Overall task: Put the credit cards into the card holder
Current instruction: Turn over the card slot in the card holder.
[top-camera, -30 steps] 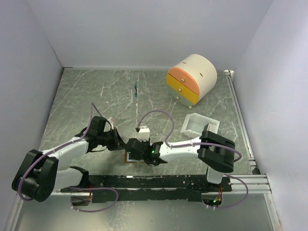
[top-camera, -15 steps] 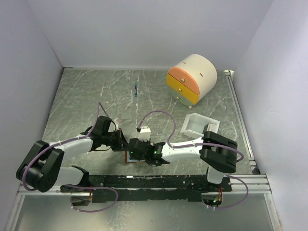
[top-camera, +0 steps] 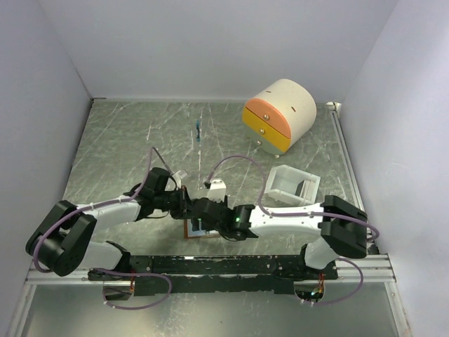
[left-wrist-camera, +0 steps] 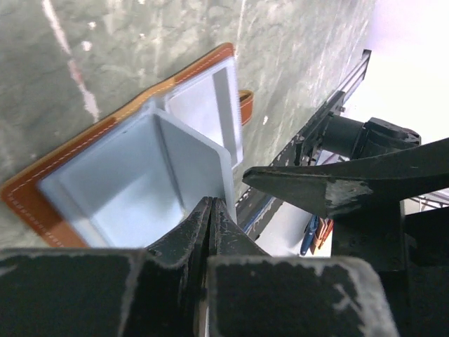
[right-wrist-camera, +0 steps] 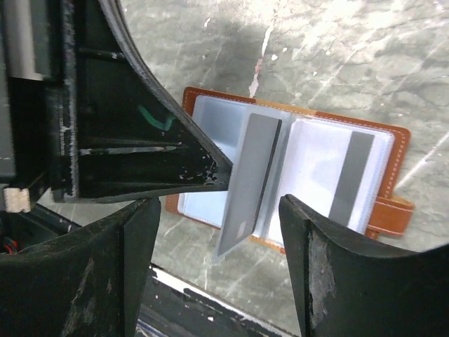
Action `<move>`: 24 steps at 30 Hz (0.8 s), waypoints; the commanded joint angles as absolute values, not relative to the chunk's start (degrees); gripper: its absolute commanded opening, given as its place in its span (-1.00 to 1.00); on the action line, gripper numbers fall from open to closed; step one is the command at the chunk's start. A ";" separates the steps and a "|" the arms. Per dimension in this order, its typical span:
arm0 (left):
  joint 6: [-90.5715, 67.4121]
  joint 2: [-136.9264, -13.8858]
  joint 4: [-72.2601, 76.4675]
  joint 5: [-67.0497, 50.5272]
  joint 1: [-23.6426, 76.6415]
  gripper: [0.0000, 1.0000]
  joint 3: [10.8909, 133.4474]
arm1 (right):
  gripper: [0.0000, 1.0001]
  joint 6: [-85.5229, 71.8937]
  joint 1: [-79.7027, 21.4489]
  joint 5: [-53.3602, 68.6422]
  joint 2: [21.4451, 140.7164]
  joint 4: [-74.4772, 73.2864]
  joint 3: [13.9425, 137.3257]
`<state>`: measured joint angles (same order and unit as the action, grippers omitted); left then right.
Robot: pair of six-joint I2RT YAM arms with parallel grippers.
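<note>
Grey marbled table (top-camera: 126, 140), white walls on three sides.

- Card holder (right-wrist-camera: 309, 175): lies open at six o'clock of the table, between both wrists.
- Left gripper (left-wrist-camera: 211, 210): jaws closed on the corner of one pale inner leaf, holding it upright.
- Grey card (right-wrist-camera: 247, 182): stands along that raised leaf. Whether it is fully seated cannot be told.
- Striped card (right-wrist-camera: 351, 175): lies flat in the right-hand pocket.
- Right gripper (right-wrist-camera: 219, 210): fingers wide apart over the holder, holding nothing.
- Drawer box (top-camera: 279, 114): one o'clock.
- White tray (top-camera: 291, 184): three o'clock.

Likely risks: the thin leaf slips from the pinch and flips shut, spilling the grey card. A descending right finger knocks the left fingertip close by. The unpinned holder skids.
</note>
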<state>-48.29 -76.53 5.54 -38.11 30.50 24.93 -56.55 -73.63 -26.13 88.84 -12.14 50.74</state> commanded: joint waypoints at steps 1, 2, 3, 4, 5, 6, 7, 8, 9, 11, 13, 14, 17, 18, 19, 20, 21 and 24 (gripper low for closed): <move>-49.88 -77.43 9.30 -39.77 33.52 -0.79 27.19 | 0.39 -56.31 -73.47 -30.05 83.62 -14.74 48.45; -49.98 -77.70 9.56 -39.47 34.05 -0.79 27.54 | 0.39 -56.35 -73.48 -30.29 82.48 -15.10 47.97; -50.13 -78.09 9.72 -39.18 34.61 -0.79 27.96 | 0.39 -56.27 -73.48 -30.50 81.29 -15.41 47.50; -50.24 -78.55 10.16 -38.89 35.23 -0.78 28.31 | 0.39 -56.17 -73.48 -31.10 80.05 -16.02 47.20; -50.41 -79.10 10.53 -38.73 35.81 -0.78 28.56 | 0.39 -56.09 -73.48 -31.72 78.93 -17.27 47.12; -50.52 -79.67 10.82 -38.68 36.38 -0.78 29.01 | 0.39 -55.89 -73.48 -32.38 77.62 -18.19 47.07; -50.54 -80.13 10.78 -38.52 36.78 -0.77 29.33 | 0.39 -55.52 -73.48 -33.06 76.42 -19.04 47.06; -50.58 -80.34 10.43 -37.88 37.14 -0.77 29.73 | 0.39 -55.25 -73.48 -33.76 75.36 -19.99 47.10; -50.66 -80.14 9.86 -36.78 37.34 -0.75 29.85 | 0.39 -55.09 -73.48 -34.61 74.26 -20.93 47.15; -50.64 -78.74 8.72 -34.45 37.52 -0.73 29.95 | 0.39 -54.74 -73.30 -36.10 72.56 -22.80 47.28; -50.06 -77.11 6.65 -31.97 37.50 -0.70 30.46 | 0.41 -54.40 -73.07 -36.97 71.41 -24.14 47.50; -49.60 -76.30 5.08 -30.67 37.53 -0.69 30.99 | 0.41 -54.34 -73.03 -37.34 70.71 -24.70 47.48; -48.44 -73.35 0.93 -26.94 37.48 -0.68 32.42 | 0.42 -53.96 -72.29 -38.34 69.60 -25.72 47.25; -48.09 -71.98 -0.37 -25.65 37.52 -0.66 32.75 | 0.42 -53.61 -71.72 -38.33 69.35 -25.91 47.21; -47.68 -70.09 -2.29 -24.31 37.52 -0.62 33.11 | 0.41 -53.23 -70.94 -38.22 69.19 -26.20 47.26; -47.19 -68.64 -3.96 -22.78 37.48 -0.58 33.52 | 0.41 -52.81 -70.26 -38.17 69.10 -26.62 47.40; -46.67 -67.13 -5.58 -20.86 37.52 -0.48 34.09 | 0.41 -52.00 -69.35 -38.30 69.13 -26.89 47.52; -44.66 -63.45 -10.59 -17.35 37.50 -0.13 35.98 | 0.40 -49.01 -64.87 -36.53 69.95 -27.80 47.81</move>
<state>-48.01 -67.79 -2.85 -24.58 37.26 32.53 -52.84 -69.25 -35.62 70.00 -25.23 47.20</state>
